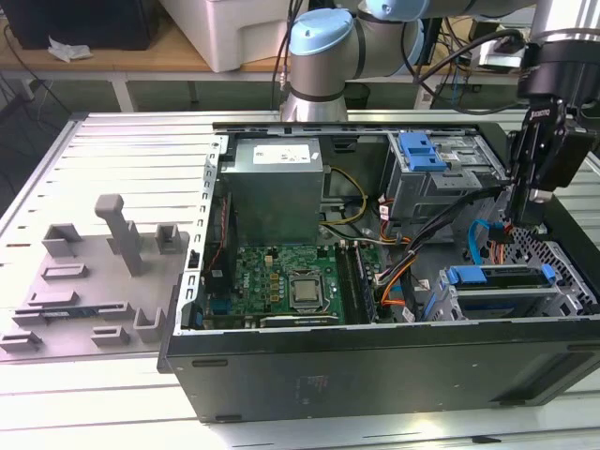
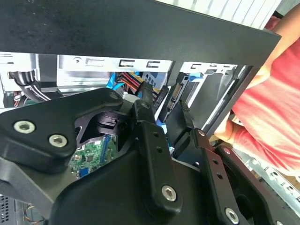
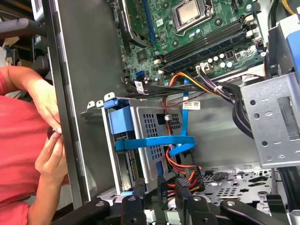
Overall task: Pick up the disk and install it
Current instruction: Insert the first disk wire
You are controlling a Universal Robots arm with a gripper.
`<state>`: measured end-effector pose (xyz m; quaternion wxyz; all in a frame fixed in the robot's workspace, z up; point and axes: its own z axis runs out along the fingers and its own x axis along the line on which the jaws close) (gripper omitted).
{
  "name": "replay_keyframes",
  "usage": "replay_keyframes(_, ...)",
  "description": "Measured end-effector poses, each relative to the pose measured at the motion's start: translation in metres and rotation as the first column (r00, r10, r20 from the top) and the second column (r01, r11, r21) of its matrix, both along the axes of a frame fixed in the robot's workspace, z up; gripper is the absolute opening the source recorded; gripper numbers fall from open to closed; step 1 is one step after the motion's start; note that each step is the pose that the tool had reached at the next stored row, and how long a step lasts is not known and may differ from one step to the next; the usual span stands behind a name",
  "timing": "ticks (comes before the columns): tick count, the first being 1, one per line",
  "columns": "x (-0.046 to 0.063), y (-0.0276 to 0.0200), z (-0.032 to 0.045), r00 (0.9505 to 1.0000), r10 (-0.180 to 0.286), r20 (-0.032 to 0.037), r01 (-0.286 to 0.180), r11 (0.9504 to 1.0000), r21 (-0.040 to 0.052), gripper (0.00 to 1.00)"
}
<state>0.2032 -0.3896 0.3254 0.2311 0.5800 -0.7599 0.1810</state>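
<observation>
Your disk (image 1: pixel 498 278) sits slotted in the grey drive cage (image 3: pixel 150 122) at the exterior view's right end of the open computer case (image 1: pixel 375 375). Your jaws hang just above the cage's cabled end, part shut, likely on something; a person's hand (image 3: pixel 49 157) is clear of the case

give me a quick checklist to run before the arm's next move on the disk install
1. Are the person's hands clear of the case: ok, they are well outside its outer wall.
2. Is the gripper over the case: ok, it hangs over the end at the exterior view's right.
3. What the gripper holds: cannot tell.
4. Is the disk seated: cannot tell; its blue bracket shows at the drive cage.
5. Are cables clear: not ok, red and black cables lie right by the gripper, and a blue cable crosses the cage.
</observation>
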Motion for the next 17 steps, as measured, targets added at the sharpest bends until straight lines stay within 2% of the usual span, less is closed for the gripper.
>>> replay_keyframes(3, 0.0, 0.0005, -0.0008, 1.0, 0.0, 0.0001, 0.0, 1.0, -0.0003, 0.37)
replay_keyframes(4, 0.0, 0.0005, -0.0012, 1.0, 0.0, 0.0, 0.0, 1.0, -0.0002, 0.3)
replay_keyframes(12, 0.0, 0.0009, -0.0033, 1.0, 0.0, 0.0, 0.0, 1.0, -0.0001, 0.3)
replay_keyframes(14, 0.0, 0.003, -0.0046, 1.0, 0.0, 0.0, 0.0, 1.0, -0.0002, 0.16)
replay_keyframes(15, 0.0, 0.0037, -0.0047, 1.0, 0.0, 0.0, 0.0, 1.0, -0.0002, 0.16)
replay_keyframes(17, -0.0008, 0.0096, -0.0048, 1.0, 0.0, 0.0, 0.0, 1.0, -0.0002, 0.16)
